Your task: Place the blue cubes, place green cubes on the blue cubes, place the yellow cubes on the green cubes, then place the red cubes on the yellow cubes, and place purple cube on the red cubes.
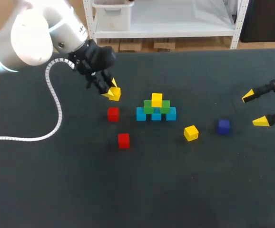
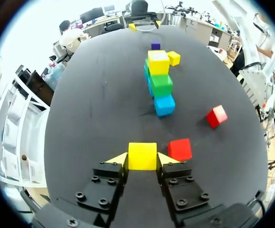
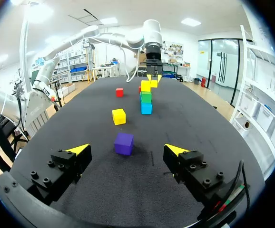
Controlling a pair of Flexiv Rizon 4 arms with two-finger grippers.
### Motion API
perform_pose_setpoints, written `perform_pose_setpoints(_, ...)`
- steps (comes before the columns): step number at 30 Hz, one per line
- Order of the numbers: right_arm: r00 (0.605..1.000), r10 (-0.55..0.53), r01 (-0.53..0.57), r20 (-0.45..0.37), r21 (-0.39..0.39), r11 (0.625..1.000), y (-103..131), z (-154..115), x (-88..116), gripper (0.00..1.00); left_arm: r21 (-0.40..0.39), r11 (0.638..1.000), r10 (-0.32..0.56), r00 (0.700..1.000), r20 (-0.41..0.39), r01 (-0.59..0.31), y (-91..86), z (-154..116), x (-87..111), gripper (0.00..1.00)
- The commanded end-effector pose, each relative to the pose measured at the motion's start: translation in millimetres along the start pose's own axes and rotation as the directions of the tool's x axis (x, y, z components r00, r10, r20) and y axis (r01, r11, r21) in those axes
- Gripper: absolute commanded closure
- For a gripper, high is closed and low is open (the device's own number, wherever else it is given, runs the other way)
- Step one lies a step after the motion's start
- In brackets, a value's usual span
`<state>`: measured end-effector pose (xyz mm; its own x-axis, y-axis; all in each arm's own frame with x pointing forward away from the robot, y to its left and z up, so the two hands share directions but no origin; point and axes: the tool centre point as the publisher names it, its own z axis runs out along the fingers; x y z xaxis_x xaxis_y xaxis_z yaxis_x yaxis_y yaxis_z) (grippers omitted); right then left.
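Cubes part-stacked, left pincer gripping yellow

Left pincer [image 1: 112, 91] is clamped on the held yellow cube [image 2: 142, 156]. At its six o'clock lies one red cube [image 1: 112, 114], then a second red cube [image 1: 123, 140]. Mid-desk [image 1: 175, 190], three blue cubes [image 1: 156, 115] carry two green cubes [image 1: 148, 108] and a top yellow cube [image 1: 157, 99]. At the stack's four o'clock lies a loose yellow cube [image 1: 191, 133], with the purple cube [image 1: 223, 126] at its three o'clock. Right pincer [image 1: 255, 109] stands spread wide, farther toward three o'clock.

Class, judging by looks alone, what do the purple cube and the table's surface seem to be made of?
Purple cube: probably painted wood or hard plastic; flat faces, crisp edges, even matte colour. Table surface: seems a dark cloth or felt-like mat; dull, no reflections.
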<state>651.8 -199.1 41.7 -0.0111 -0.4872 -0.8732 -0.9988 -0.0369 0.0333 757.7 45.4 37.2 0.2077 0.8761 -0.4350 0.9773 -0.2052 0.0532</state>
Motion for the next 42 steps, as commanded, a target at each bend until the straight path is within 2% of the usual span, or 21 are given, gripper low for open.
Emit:
perform_pose_setpoints(1,1.000,-0.001,0.001,0.001,0.000,1.000,0,0,0,0.00,-0.036,0.999,-0.012,1.000,-0.014,0.012,-12.2,-6,-17.2,1.00)
perform_pose_setpoints(11,1.000,-0.001,0.001,0.001,0.000,1.000,0,0,0,0.00,-0.072,0.995,-0.072,0.997,-0.008,0.071,-21.6,-8,-56.8,1.00)
perform_pose_setpoints(17,1.000,-0.001,0.001,0.001,0.000,1.000,0,0,0,0.00,-0.085,0.988,-0.129,0.992,0.000,0.128,-27.0,-7,-72.3,1.00)
perform_pose_setpoints(28,1.000,-0.001,0.001,0.001,0.000,1.000,0,0,0,0.00,-0.088,0.981,-0.172,0.985,0.025,0.174,-32.5,8,-89.3,1.00)
perform_pose_setpoints(42,1.000,-0.001,0.001,0.001,0.000,1.000,0,0,0,0.00,-0.087,0.979,-0.182,0.983,0.026,0.183,-30.5,15,-95.3,1.00)
